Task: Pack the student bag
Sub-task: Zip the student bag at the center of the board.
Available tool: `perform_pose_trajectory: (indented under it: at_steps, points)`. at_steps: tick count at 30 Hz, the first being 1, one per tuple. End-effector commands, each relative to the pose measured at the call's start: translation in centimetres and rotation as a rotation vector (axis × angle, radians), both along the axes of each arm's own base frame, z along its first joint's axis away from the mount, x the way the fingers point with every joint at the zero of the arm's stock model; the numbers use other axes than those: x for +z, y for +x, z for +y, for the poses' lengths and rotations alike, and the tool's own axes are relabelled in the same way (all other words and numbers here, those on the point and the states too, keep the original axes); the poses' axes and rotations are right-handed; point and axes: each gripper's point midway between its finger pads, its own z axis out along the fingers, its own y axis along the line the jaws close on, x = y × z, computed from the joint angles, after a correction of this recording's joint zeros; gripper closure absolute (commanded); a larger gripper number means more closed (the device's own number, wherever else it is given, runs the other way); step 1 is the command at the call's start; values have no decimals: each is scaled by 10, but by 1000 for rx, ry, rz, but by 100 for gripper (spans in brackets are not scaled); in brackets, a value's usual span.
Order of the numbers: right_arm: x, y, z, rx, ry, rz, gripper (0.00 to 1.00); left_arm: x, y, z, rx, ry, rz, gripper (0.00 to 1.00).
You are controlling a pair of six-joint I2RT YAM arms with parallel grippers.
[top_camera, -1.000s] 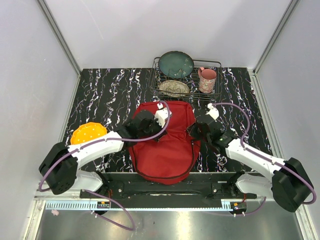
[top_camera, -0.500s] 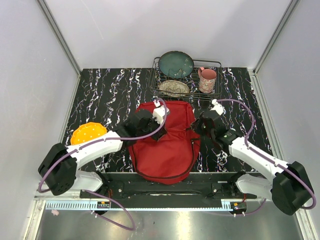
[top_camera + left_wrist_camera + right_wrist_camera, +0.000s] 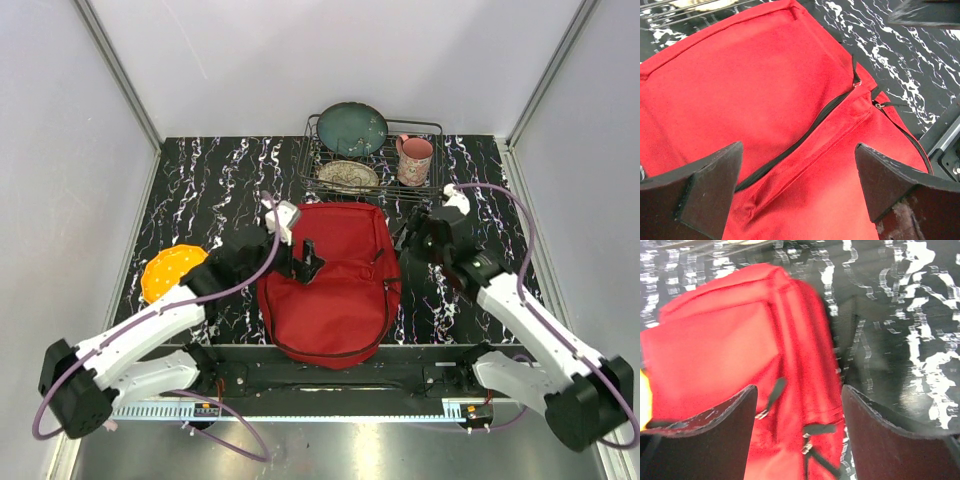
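Note:
The student bag [image 3: 330,290] is a large red backpack lying flat in the middle of the black marbled table, its black zipper [image 3: 805,134] curving across the fabric. My left gripper [image 3: 302,262] hovers over the bag's left part. In the left wrist view the left gripper [image 3: 797,187] is open, with only red fabric below the gap. My right gripper [image 3: 408,238] is off the bag's upper right corner. It [image 3: 800,432] stands open above the bag's right edge, where two black zipper pulls [image 3: 817,430] lie. Neither gripper holds anything.
A wire dish rack [image 3: 437,128] at the back holds a green plate [image 3: 352,128], a patterned plate [image 3: 348,176] and a pink mug [image 3: 414,160]. An orange round object [image 3: 170,270] lies at the left, partly under my left arm. The table's metal rail runs along the near edge.
Both grippers have opened and lifted off the bag. The left arm drew back to the left; the right arm moved slightly to the right.

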Motion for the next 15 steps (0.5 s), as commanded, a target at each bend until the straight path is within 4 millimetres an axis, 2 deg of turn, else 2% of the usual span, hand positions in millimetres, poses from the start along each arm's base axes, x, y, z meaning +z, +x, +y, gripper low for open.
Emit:
perform_pose_trajectory:
  at_steps: [1,4,6,7,8,10,12,14,15]
  points:
    - [50,-21,55,240,301,-94,31,5,3,30,156,-39,-29,1]
    - [43,-32,87,377,424,-18,32,13,-3,35,155,-63,-42,1]
    - [41,-37,98,436,434,13,41,14,-9,32,121,-67,-33,1]
    - [37,-37,103,456,431,28,45,15,-11,31,110,-73,-25,5]
    - [37,-39,106,477,422,27,53,15,-16,27,81,-82,-12,7]
    - [40,-47,118,543,441,32,60,19,-28,17,10,-119,14,8]
    - [40,-56,127,591,457,45,72,18,-38,9,-59,-144,39,9]
    - [38,-64,137,643,465,63,83,18,-44,3,-100,-160,60,21]
    - [37,-67,141,658,463,70,84,16,-50,-1,-136,-163,77,22]
